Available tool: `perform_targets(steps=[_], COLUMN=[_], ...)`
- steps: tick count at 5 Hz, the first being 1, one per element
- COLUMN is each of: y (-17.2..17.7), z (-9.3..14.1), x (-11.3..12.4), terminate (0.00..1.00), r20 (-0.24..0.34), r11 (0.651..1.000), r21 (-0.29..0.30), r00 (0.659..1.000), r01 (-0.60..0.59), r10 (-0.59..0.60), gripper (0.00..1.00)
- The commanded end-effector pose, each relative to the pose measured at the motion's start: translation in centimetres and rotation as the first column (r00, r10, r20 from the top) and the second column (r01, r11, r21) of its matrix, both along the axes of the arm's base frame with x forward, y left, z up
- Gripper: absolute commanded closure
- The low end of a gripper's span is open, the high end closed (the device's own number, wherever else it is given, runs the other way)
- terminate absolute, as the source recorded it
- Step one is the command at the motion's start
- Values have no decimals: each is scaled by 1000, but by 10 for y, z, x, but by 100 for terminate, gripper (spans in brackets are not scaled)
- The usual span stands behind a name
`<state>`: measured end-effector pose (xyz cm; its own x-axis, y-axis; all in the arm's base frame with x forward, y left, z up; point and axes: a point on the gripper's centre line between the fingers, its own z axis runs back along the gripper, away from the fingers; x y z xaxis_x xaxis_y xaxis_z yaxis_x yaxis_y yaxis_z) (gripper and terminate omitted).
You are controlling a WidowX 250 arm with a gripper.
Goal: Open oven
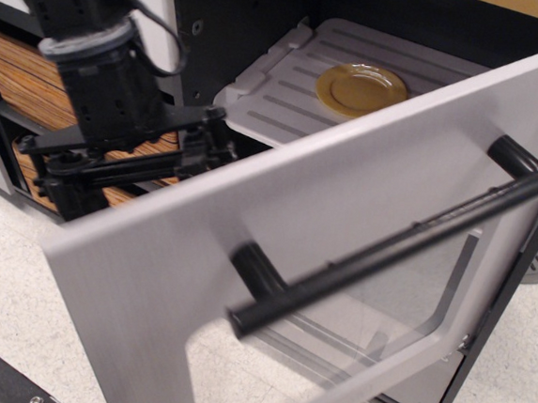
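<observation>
Where your gripper [194,143] meets the top edge of the oven [246,247] door, its black fingers reach to the right and slip behind that edge, so you cannot tell whether the jaws are parted or closed, or whether they hold anything. From there the black mechanism runs left as a flat horizontal bracket, and above it the dark, ribbed wrist cylinder rises steeply toward the upper left corner of the view, with a cable looping off its side.

You have the oven door swung well out toward the camera, hinged along its right edge, its grey face tilted. Its long black bar handle [406,247] crosses the door diagonally, standing off on two posts, above the clear window [401,307]. Inside the open cavity you can see the ribbed white shelf [288,90] with a yellow plate [359,89] lying flat on it. Behind your arm, at the left, sit the wood-grain drawers [21,71]. Everything stands on a speckled pale floor [18,274].
</observation>
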<state>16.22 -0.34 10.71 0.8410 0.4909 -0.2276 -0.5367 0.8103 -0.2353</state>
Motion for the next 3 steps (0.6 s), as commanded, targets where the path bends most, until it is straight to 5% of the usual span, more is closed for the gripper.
perform_targets(steps=[1,2,3], y=[1,1,1], z=[15,15,15], x=[-12,-12,-12], terminate=[0,0,100], r20=[20,20,20], r11=[998,998,998], r21=[-20,-20,-20], r00=[998,998,998], r01=[59,59,59], r10=[-59,-59,-59], gripper=[0,0,0])
